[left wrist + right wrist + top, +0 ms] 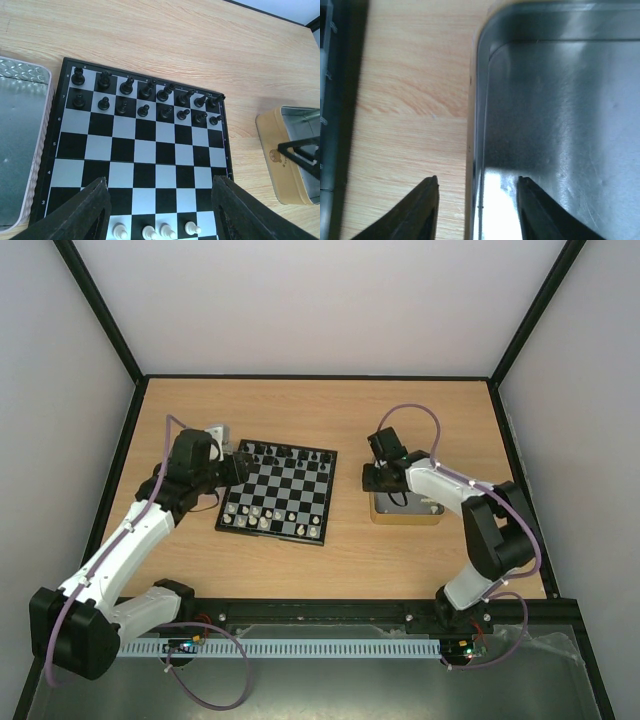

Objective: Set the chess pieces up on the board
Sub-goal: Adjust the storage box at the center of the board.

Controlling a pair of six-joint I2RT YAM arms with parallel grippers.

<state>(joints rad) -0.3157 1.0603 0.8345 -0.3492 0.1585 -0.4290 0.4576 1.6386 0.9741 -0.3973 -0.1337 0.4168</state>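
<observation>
The board (290,488) lies at the table's middle left. Black pieces (145,92) fill its two far rows. White chess pieces (252,512) stand along its near rows, and the left wrist view shows several of them (149,232) in a line at the bottom edge. My left gripper (160,200) hangs open over the board's near half; its fingers (87,210) are wide apart and hold nothing. My right gripper (477,192) is open and straddles the left wall of the gold-sided tin (476,100), one finger outside and one inside. No piece shows in the part of the tin I see.
A grey metal tray (20,140) lies right against the board's left side. The gold-sided tin (415,512) sits to the right of the board, with bare wood between them. Black frame posts and white walls enclose the table.
</observation>
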